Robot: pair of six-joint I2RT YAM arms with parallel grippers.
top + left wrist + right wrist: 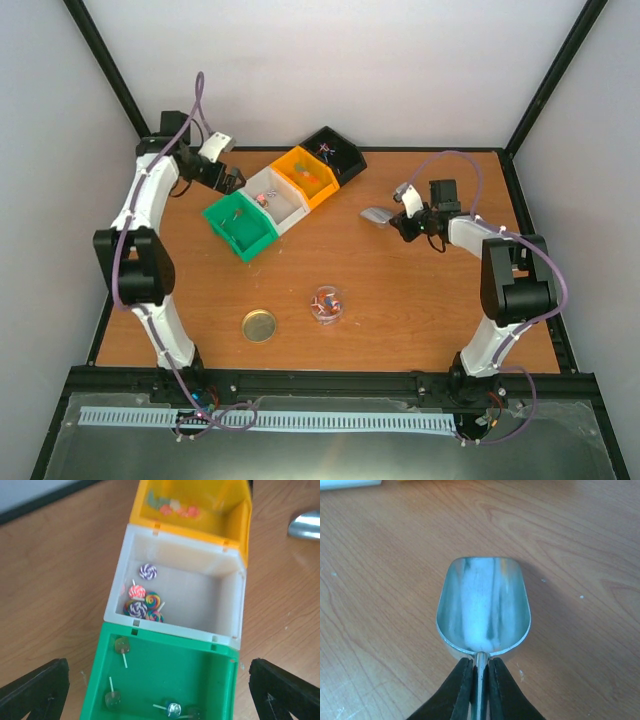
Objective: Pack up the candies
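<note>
Above bins (200,595) | left tool (159,680) spread apart | right tool (480,666) clamped on scoop (483,605)

Tiny red and pink candies (326,302) in a clear round dish (341,313)

A row of touching bins runs below the left gripper (159,680): the nearest bin (190,675) under its fingers, the second bin (200,597) just ahead, the third bin (240,520) beyond. Lollipops (143,602) lie in the second. The scoop (482,605) juts ahead of the right gripper (480,666), with its handle between the fingers, over the table (580,550). To that gripper's left sits the jar (339,313) holding candies (325,301), with the lid (259,325) beyond it.
</note>
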